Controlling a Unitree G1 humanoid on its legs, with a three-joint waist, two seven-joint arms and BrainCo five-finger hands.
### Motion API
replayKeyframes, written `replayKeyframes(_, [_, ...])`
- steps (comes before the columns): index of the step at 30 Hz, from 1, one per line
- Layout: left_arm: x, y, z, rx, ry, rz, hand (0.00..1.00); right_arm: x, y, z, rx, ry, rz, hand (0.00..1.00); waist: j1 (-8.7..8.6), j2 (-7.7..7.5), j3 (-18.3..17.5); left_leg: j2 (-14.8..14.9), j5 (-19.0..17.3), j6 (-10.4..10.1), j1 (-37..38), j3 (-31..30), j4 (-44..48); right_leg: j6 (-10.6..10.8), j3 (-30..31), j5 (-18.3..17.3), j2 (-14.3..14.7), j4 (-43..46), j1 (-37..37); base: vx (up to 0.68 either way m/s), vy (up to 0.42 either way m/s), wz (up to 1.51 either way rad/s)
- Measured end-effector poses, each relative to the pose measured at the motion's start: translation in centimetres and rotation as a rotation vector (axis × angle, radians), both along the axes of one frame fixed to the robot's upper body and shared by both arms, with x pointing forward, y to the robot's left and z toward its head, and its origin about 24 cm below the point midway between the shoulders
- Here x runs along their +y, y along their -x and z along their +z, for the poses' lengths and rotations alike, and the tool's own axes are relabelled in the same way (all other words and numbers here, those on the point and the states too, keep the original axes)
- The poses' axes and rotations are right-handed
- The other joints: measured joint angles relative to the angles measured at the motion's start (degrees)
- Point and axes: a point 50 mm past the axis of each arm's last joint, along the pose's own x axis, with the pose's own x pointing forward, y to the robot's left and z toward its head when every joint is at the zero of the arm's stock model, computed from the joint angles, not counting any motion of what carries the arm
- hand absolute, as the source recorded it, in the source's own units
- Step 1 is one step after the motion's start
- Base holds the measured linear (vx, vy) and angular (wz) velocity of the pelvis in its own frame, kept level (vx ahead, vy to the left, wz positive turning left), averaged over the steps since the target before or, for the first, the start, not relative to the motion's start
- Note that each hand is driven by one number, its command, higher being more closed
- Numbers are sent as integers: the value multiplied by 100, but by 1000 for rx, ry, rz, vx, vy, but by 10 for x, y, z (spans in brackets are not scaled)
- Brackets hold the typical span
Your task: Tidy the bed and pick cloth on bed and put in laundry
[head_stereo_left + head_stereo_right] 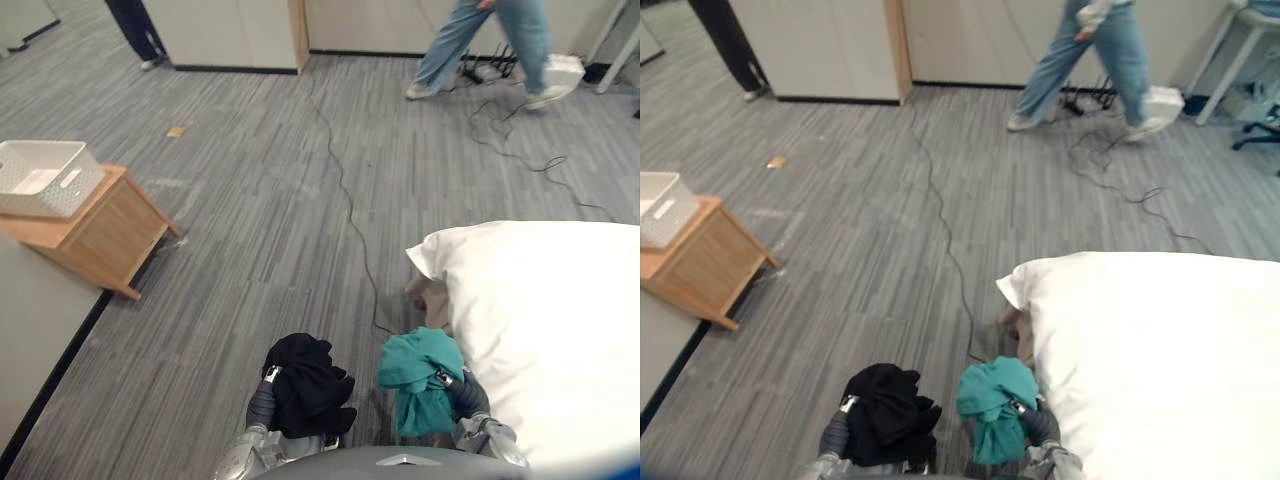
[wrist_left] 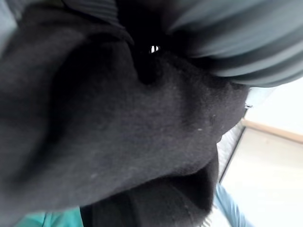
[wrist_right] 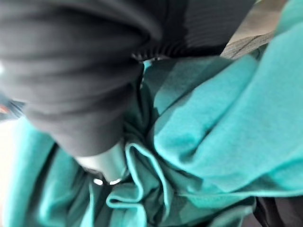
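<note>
Two cloths are off the bed (image 1: 560, 330), one at each of your hands, close in at the near edge of the head views. Your left hand (image 1: 266, 395) is raised with the gripper slanting forward and down and the black cloth (image 1: 308, 385) heaped over it. Its grip is buried, so you cannot tell how far it is closed. Your right hand (image 1: 468, 392) is at the same height, just beside the bed's edge, with the teal cloth (image 1: 420, 375) bunched over it and hanging down. That grip is hidden too. Well apart on the left, a white basket (image 1: 40, 178) sits on a wooden stand (image 1: 105, 235).
</note>
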Motion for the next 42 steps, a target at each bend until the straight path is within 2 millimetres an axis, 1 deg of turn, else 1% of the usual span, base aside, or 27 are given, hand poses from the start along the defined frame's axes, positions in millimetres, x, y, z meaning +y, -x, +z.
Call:
replayKeyframes(1, [0, 0, 0, 3, -3, 4, 100, 1, -1, 0, -5, -4, 8, 100, 3, 58, 22, 9, -64, 31, 5, 3, 65, 27, -6, 95, 15, -15, 31, 253, 147, 5])
replayKeyframes(4, [2, 1, -1, 7, -23, 1, 100, 12, 7, -3, 10, -35, 54, 100, 106, -5, 40, 21, -629, 216, 25, 82, 540, 148, 135, 188, -65, 249, 152, 206, 117, -6])
replayKeyframes(6, [2, 5, -4, 32, -28, -4, 100, 12, 15, -5, 33, -33, 54, 100, 165, -43, -133, -21, -866, 322, 122, 159, 460, 362, 196, 179, -251, 1293, -338, 265, 130, -14])
replayKeyframes(7, [6, 7, -3, 29, -41, -9, 100, 14, 14, -5, 30, -32, 64, 100, 161, -107, -146, -97, -964, 360, 219, 198, 418, 598, 308, 337, -479, 2743, -960, 290, 137, -8])
replayKeyframes(8, [13, 6, 0, 7, -62, -24, 100, 18, 13, -5, 29, -31, 77, 100, 161, -289, -137, -268, -1022, 371, 378, 217, 315, 776, 445, 974, -710, 4141, -1623, 298, 132, -6])
replayKeyframes(9, [15, 6, 2, -4, -74, -36, 100, 19, 14, -6, 31, -33, 79, 100, 168, -362, -132, -368, -1028, 382, 503, 203, 215, 783, 461, 1164, -801, 4685, -1899, 304, 109, 5])
replayKeyframes(11, [14, 7, 0, 15, -105, -63, 100, 18, 16, -5, 31, -29, 81, 100, 99, -325, -103, -494, -966, 432, 1081, -55, -224, 327, 107, 763, -754, 5779, -2501, 330, 85, 34])
replayKeyframes(14, [10, 9, -3, 57, -109, -106, 100, 20, 16, 2, -10, -34, 70, 100, -98, -225, -68, -496, -878, 406, 1704, -640, -833, 123, -448, 63, -558, 5231, -3205, 360, 34, 79])
replayKeyframes(16, [7, 7, -5, 73, -104, -125, 100, 19, 15, 7, -33, -38, 61, 100, -195, -221, -65, -475, -852, 358, 1930, -995, -1027, 119, -574, -46, -556, 4346, -3575, 458, -72, 123])
replayKeyframes(17, [4, 5, -5, 82, -98, -147, 100, 17, 15, 10, -54, -46, 42, 100, -224, -174, -35, -411, -895, 267, 2141, -1322, -1158, 152, -501, 124, -545, 3081, -3859, 546, -129, 136])
replayKeyframes(18, [2, 4, -6, 87, -95, -154, 100, 16, 15, 10, -56, -44, 38, 100, -223, -132, 7, -353, -939, 187, 2242, -1435, -1163, 174, -446, 297, -523, 2525, -3893, 581, -175, 134])
replayKeyframes(19, [0, 5, -8, 98, -91, -163, 100, 14, 11, 10, -59, -43, 40, 100, -202, -80, 41, -223, -1049, -9, 2434, -1478, -1170, 261, -243, 810, -430, 1430, -3935, 517, -207, 93])
replayKeyframes(21, [1, 7, -8, 101, -93, -158, 100, 16, 9, 10, -57, -53, 57, 100, -145, -96, 40, 2, -1343, -481, 2888, -1476, -1188, 250, 94, 1490, -439, 628, -4006, 501, -227, 84])
replayKeyframes(22, [2, 9, -9, 103, -95, -155, 100, 17, 9, 10, -59, -56, 63, 100, -149, -103, 33, 72, -1430, -594, 3019, -1479, -1175, 169, 146, 1577, -432, 711, -4040, 658, -351, 81])
replayKeyframes(23, [2, 14, -10, 114, -93, -151, 100, 17, 7, 11, -69, -61, 75, 100, -242, -86, -23, 261, -1584, -738, 3215, -1480, -1084, -79, 214, 2051, -404, 1419, -4179, 669, -373, 58])
replayKeyframes(24, [-1, 15, -12, 120, -81, -138, 100, 14, 2, 13, -80, -54, 91, 100, -266, 17, -100, 477, -1632, -836, 3140, -1432, -687, -280, 163, 1656, -307, 2280, -4466, 815, -457, 37])
replayKeyframes(26, [-7, 14, -11, 102, -54, -122, 100, 13, -10, 17, -97, -53, 107, 100, -216, 195, -147, 833, -1390, -973, 2682, -1415, 604, -559, -3, 951, -99, 2862, -4493, 734, -423, -18])
replayKeyframes(28, [-9, 11, -10, 79, -17, -78, 100, 9, -18, 19, -103, -37, 134, 100, -258, 461, -8, 1154, -61, -752, 1908, -1425, 2482, -752, -80, 503, 278, 2813, -4077, 624, -374, -29])
replayKeyframes(30, [-13, 9, -8, 50, 15, -68, 100, 6, -21, 17, -78, -26, 152, 100, -178, 625, 71, 1180, -120, -633, 1024, -1634, 4137, -856, -109, 313, 619, 2318, -3371, 519, -262, -24])
replayKeyframes(31, [-13, 6, -5, 12, 21, -77, 100, 7, -23, 16, -67, -31, 155, 100, -94, 597, 106, 872, -314, -646, 532, -1730, 4611, -917, -100, 228, 696, 1940, -2816, 581, -245, -8])
replayKeyframes(33, [-14, 2, 0, -35, 34, -82, 100, 7, -23, 14, -57, -37, 163, 100, 14, 547, 110, 412, -491, -627, -33, -1603, 4345, -893, -78, 212, 806, 1261, -2057, 554, -228, -8])
replayKeyframes(36, [-14, -1, 7, -85, 74, -42, 100, 6, -26, 15, -71, -33, 183, 100, 154, 456, 128, 91, -599, -551, -586, -448, 2207, -775, -151, 156, 968, 289, -1040, 586, -190, 7])
replayKeyframes(38, [-13, -2, 9, -88, 86, -13, 100, 3, -17, 12, -44, -21, 180, 100, 123, 321, 137, -143, -329, -420, -356, 1388, 122, -530, -756, 26, 1039, -371, -147, 765, -185, 71])
replayKeyframes(39, [-14, -2, 8, -80, 87, -13, 100, 1, -13, 10, -34, -17, 168, 100, 100, 311, 129, -235, -273, -306, -281, 1811, -236, -457, -900, -15, 1101, -459, 31, 650, -142, 97])
replayKeyframes(40, [-14, -1, 7, -61, 87, -11, 100, -2, -4, 7, -13, -13, 147, 100, 88, 322, 90, -327, -261, 22, -160, 2495, -680, -229, -1166, -147, 1278, -482, 316, 632, -127, 97])
replayKeyframes(41, [-17, 0, 5, -42, 96, -8, 100, -2, 4, 3, 17, -13, 139, 100, 154, 309, -54, -388, -241, 629, -155, 2720, -894, -49, -1314, -340, 1443, -232, 382, 634, -138, 93])
replayKeyframes(42, [-12, -4, 5, -42, 79, -5, 100, 0, 5, -2, 43, -21, 131, 100, 254, 137, -148, -501, 13, 1437, -170, 2594, -823, -24, -1333, -529, 1304, 296, 270, 644, -167, 77])
